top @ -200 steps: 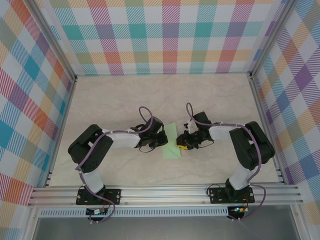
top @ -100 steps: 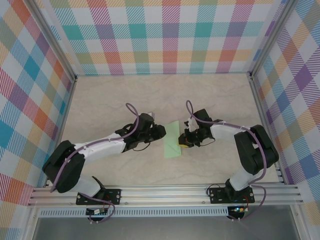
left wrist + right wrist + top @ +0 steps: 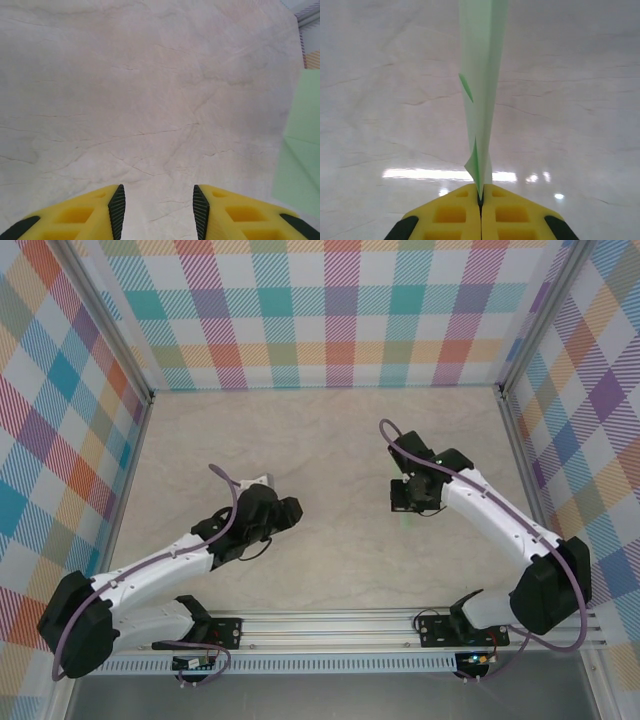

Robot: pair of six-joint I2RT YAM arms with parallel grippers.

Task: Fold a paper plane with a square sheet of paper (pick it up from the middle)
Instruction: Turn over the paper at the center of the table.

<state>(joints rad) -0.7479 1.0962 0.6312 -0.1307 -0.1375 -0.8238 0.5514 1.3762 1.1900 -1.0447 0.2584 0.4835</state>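
Paper (image 3: pixel 481 50), folded narrow and seen edge-on as a pale green strip, is pinched at its near end by the right tool (image 3: pixel 481 194). The tool's yellow fingers (image 3: pixel 450 215) are pressed together on it with no gap. The strip runs straight out from the tips over the marbled desk (image 3: pixel 580 100). In the top view this tool sits right of the desk's middle, well apart from the left tool (image 3: pixel 159 205). That one stands open and holds nothing, with bare desk between its black pads (image 3: pixel 117 207). A pale green patch of the paper shows at the right edge of the left wrist view.
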